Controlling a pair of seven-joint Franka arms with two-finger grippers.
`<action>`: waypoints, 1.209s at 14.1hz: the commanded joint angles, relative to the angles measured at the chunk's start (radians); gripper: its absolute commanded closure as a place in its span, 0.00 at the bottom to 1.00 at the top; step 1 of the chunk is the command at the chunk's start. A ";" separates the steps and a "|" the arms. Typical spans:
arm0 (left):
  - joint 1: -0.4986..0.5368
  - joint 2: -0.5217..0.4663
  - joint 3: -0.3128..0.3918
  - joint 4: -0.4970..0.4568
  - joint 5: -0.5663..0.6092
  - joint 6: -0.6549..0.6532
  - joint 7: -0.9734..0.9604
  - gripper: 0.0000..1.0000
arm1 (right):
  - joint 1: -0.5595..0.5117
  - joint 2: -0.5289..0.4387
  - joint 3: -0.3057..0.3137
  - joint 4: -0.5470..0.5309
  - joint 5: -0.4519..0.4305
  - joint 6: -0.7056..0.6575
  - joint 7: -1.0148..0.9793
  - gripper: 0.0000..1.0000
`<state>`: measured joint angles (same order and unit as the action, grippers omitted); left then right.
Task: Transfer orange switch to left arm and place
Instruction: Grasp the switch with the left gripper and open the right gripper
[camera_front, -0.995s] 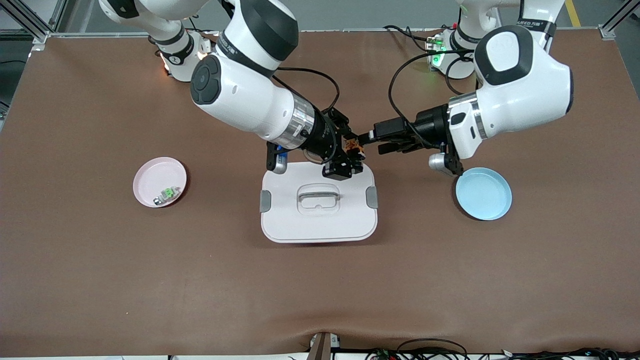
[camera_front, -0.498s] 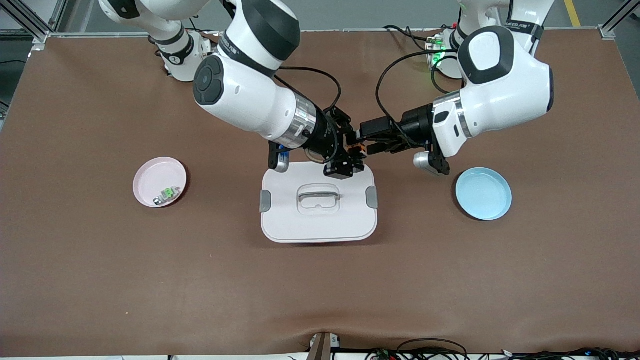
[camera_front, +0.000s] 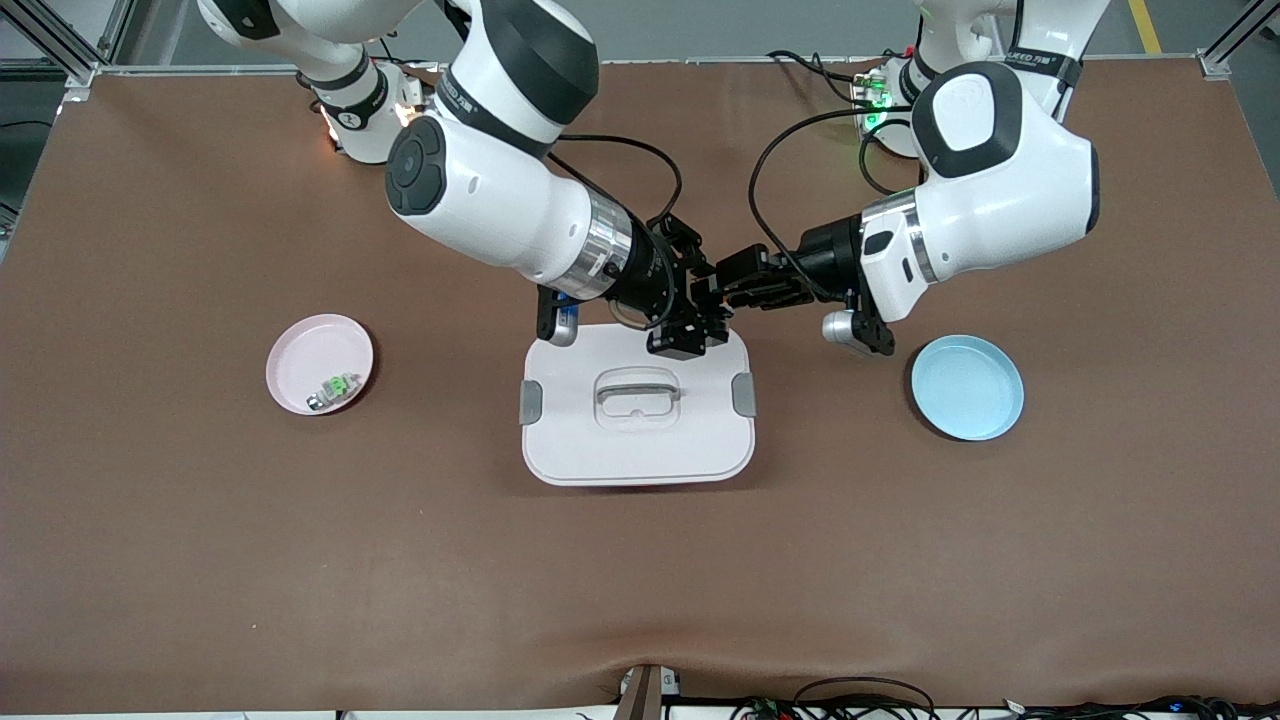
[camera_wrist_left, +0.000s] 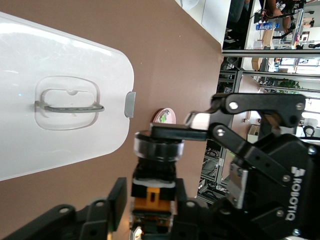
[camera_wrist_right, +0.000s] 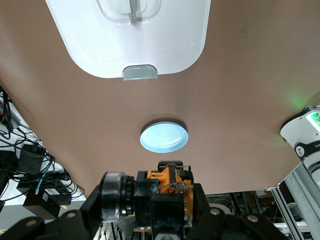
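Note:
The orange switch (camera_wrist_left: 152, 192) hangs in the air with both grippers at it. My right gripper (camera_front: 698, 305) is shut on its black and orange body (camera_wrist_right: 172, 187), the round cap sticking out sideways. My left gripper (camera_front: 724, 284) meets it head-on, its fingers (camera_wrist_left: 118, 197) closing on the switch's sides. Both hands hover over the corner of the white box (camera_front: 637, 440) that lies farthest from the front camera, toward the left arm's end. The front view hides the switch between the black fingers.
A blue plate (camera_front: 967, 387) lies beside the box toward the left arm's end. A pink plate (camera_front: 320, 362) toward the right arm's end holds a small green-and-silver switch (camera_front: 333, 388). The box's grey handle (camera_front: 637, 388) sits mid-lid.
The left arm has swung in toward the right gripper and its fingers are closing round the switch. The right arm has hardly moved and keeps its hold.

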<state>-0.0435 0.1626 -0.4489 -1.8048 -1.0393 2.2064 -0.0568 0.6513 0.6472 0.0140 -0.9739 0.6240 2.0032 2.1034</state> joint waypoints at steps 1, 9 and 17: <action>-0.001 0.008 -0.004 0.010 -0.001 0.013 0.006 1.00 | -0.018 0.019 0.018 0.043 0.014 -0.001 0.018 1.00; -0.001 0.006 -0.004 0.010 -0.002 0.015 -0.006 1.00 | -0.038 0.019 0.017 0.043 0.026 0.005 0.010 0.00; 0.031 -0.043 0.009 -0.001 0.074 0.007 -0.009 1.00 | -0.148 0.002 0.018 0.043 0.033 -0.134 -0.141 0.00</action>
<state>-0.0315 0.1586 -0.4434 -1.8012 -1.0029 2.2256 -0.0558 0.5392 0.6477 0.0168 -0.9565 0.6406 1.9373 2.0373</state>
